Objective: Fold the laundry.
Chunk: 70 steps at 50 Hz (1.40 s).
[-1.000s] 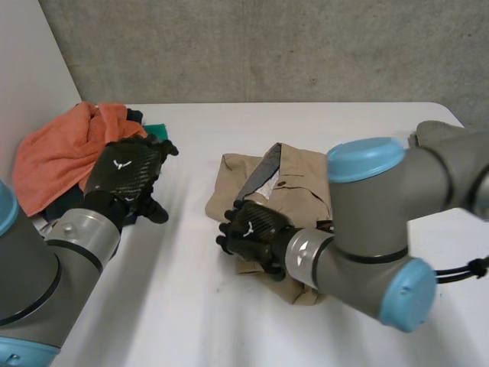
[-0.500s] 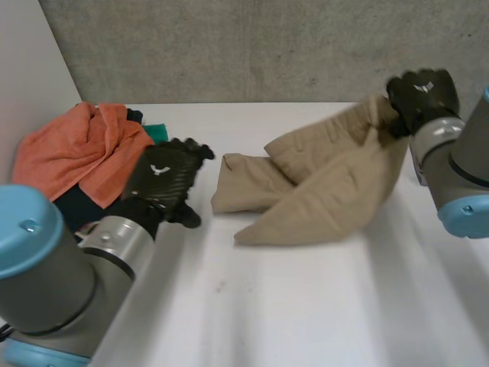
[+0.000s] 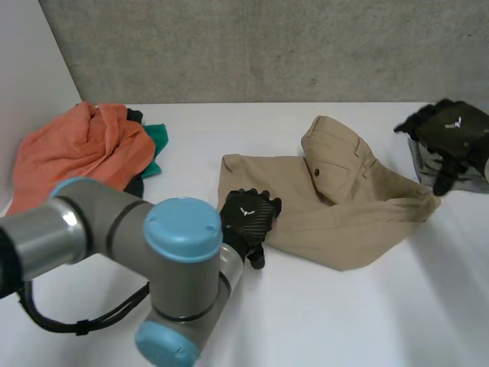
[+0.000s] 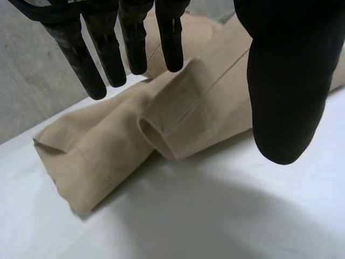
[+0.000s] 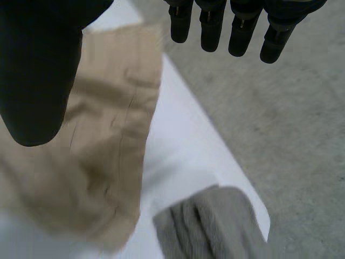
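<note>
Tan trousers lie loosely spread across the middle of the white table, with a folded leg end at the left and the buttoned waist part humped up toward the far right. Left hand is at the near-left edge of the trousers, fingers straight, thumb wide apart, nothing in its grasp. Right hand is just off the trousers' right end above a grey cloth, fingers likewise straight, holding nothing. Orange cloth is heaped at the table's far-left corner with a green cloth against it, apart from the trousers.
</note>
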Available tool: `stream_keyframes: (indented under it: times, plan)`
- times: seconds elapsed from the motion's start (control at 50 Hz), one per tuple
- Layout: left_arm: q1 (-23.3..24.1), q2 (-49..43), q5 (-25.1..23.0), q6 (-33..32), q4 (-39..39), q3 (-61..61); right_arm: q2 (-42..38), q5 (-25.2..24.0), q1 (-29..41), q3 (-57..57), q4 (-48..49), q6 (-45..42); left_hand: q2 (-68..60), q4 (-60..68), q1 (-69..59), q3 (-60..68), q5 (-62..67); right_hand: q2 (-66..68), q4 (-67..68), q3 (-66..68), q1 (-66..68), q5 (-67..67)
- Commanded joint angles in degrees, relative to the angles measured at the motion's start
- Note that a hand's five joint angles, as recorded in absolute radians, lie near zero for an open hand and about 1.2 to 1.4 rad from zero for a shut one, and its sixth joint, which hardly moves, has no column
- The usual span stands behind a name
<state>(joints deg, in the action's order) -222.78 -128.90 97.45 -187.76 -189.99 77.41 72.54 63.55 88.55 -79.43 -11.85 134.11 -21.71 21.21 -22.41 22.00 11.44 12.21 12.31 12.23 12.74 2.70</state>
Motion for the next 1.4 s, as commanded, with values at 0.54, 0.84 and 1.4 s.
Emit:
stream_keyframes:
  times: [0.54, 0.84, 1.4]
  plan:
    - [-9.68, 27.72, 2.04, -0.15, 0.76, -11.67, 14.18, -1.41, -1.98, 6.64, 9.23, 17.23, -58.29, 58.79, -57.59, 58.0, 58.56, 67.79, 67.69, 67.77, 67.26, 67.3]
    - [-17.33, 41.98, -1.91, -0.06, 5.6, -20.55, 19.41, -0.45, -2.5, 24.23, 0.77, 26.8, -58.29, 58.79, -57.59, 58.0, 58.56, 67.79, 67.69, 67.77, 67.26, 67.3]
    - [-9.77, 13.68, -5.17, 15.04, 7.97, -2.0, 5.95, 10.71, 18.15, 13.69, 0.42, 20.4, -0.95, 1.46, -0.26, 0.67, 1.23, 67.79, 67.69, 67.77, 67.26, 67.3]
